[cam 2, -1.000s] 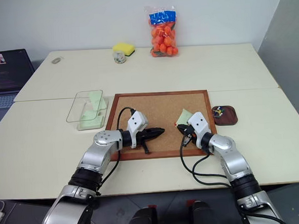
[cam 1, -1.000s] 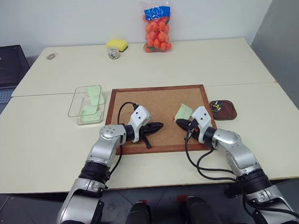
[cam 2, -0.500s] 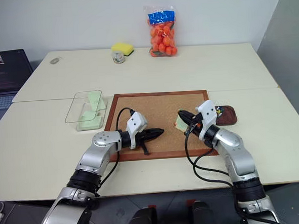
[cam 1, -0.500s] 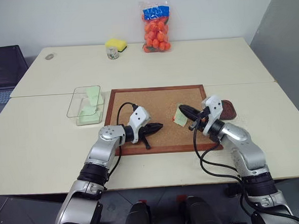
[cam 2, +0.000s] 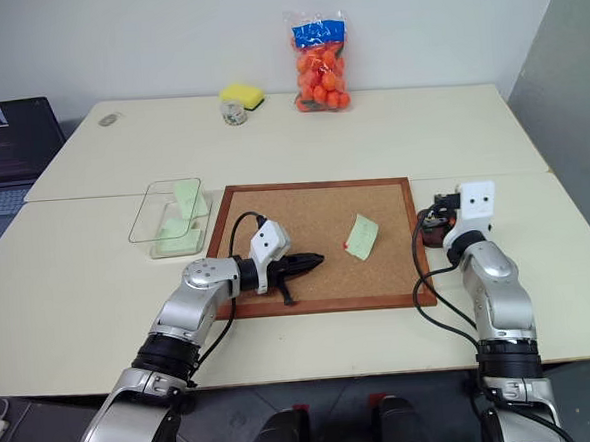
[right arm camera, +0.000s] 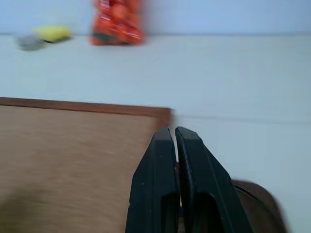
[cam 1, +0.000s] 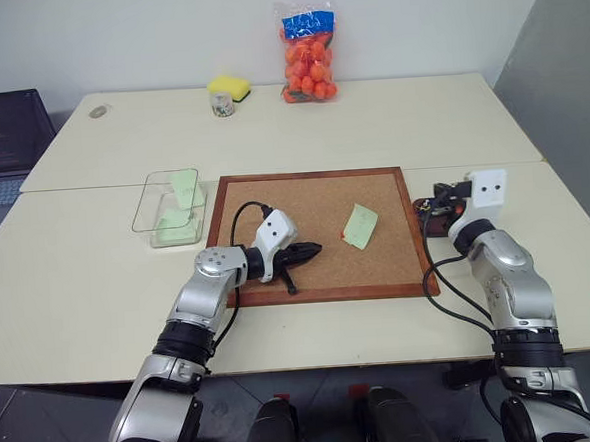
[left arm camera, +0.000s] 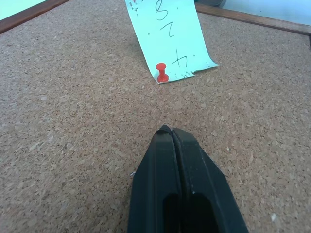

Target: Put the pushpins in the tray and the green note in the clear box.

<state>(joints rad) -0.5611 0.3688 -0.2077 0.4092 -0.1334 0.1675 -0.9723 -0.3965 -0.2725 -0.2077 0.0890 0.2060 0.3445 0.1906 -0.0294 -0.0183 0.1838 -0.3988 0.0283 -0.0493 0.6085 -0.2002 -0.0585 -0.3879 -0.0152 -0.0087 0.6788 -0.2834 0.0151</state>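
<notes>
My left hand hovered closed and empty over the cork board, toward its near left part. My right hand was closed too, held above the tray, which sat on the counter just off the board's right edge; whether a pin sat between its fingers I could not tell. The green note lay on the board's right half, tilted, with writing on it and one red pushpin stuck through its near corner. The clear box stood on the counter just beside the board's far left corner, with pale green notes inside it. A bag of orange balls stood at the counter's far edge.
</notes>
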